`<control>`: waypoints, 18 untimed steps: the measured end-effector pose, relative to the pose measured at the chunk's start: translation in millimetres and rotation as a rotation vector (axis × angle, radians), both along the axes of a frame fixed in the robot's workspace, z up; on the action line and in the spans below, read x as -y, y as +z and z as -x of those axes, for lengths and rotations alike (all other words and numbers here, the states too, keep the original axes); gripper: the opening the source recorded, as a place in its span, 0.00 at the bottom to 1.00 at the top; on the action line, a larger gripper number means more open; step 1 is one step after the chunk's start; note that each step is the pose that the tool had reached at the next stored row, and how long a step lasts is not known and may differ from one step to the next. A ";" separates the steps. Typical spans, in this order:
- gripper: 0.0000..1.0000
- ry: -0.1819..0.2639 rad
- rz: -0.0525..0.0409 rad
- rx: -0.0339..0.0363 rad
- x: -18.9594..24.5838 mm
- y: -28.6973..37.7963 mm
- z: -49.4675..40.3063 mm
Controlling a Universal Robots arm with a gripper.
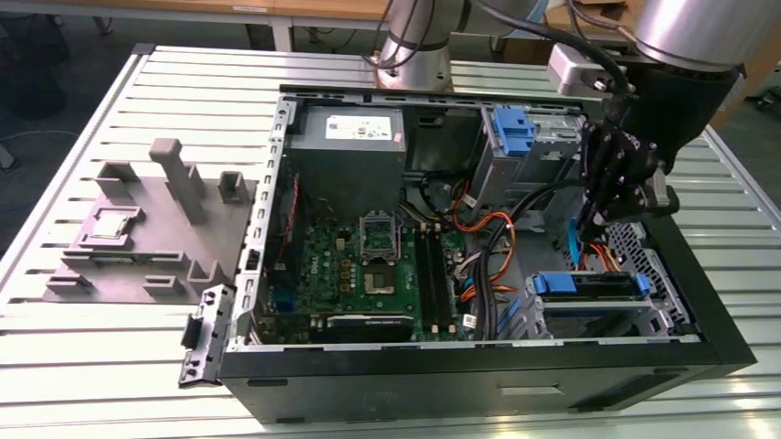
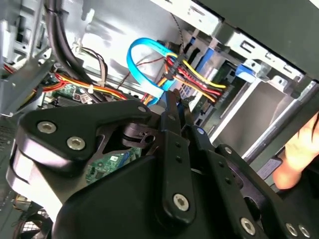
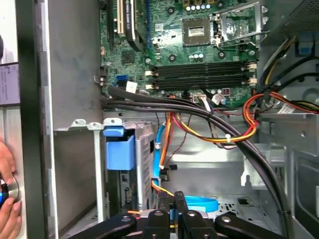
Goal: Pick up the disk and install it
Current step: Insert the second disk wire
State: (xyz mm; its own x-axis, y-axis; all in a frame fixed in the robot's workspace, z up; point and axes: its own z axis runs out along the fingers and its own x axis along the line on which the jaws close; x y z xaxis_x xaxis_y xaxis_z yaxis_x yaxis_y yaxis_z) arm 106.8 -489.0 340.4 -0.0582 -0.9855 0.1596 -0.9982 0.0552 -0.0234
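The disk [image 1: 592,285], silver-grey with blue rails, sits in the drive cage at the front corner of the open computer case, on the exterior view's right. In the first wrist view the disk [image 3: 142,159] stands in the cage behind its blue rail tab. My gripper [image 1: 598,221] hangs inside the case just above and behind the disk, apart from it. Its fingers are shut together with nothing seen between them in both wrist views, at the gripper [image 3: 172,196] and the gripper [image 2: 178,99]. A blue data cable [image 3: 199,204] loops right by the fingertips.
Orange, yellow and black cable bundles [image 3: 219,132] cross the case floor between gripper and motherboard [image 1: 366,265]. A power-supply box [image 1: 351,135] and a bare blue bracket [image 1: 514,128] sit at the back. A grey fixture [image 1: 146,229] lies on the table. A person's hand [image 3: 7,199] rests outside the case wall.
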 end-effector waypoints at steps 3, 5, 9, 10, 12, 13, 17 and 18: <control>0.16 0.003 -0.0001 0.0031 2.0 -0.1 3.8; 0.16 0.004 -0.0022 0.0050 4.3 -0.2 4.5; 0.16 0.004 -0.0103 0.0070 13.2 -0.4 5.5; 0.16 0.004 -0.0120 0.0075 15.6 -0.5 5.8; 0.16 0.004 -0.0157 0.0086 20.0 -0.7 6.3; 0.16 0.004 -0.0180 0.0093 22.3 -0.7 6.5; 0.16 0.004 -0.0437 0.0112 28.6 -0.9 6.8; 0.16 0.004 -0.0465 0.0112 29.5 -0.9 6.8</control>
State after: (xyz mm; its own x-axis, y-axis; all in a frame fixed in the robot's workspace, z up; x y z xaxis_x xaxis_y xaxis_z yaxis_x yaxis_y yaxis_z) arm 100.0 -518.6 339.5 -0.0562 -0.9920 0.1129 -0.9981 0.0529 -0.0321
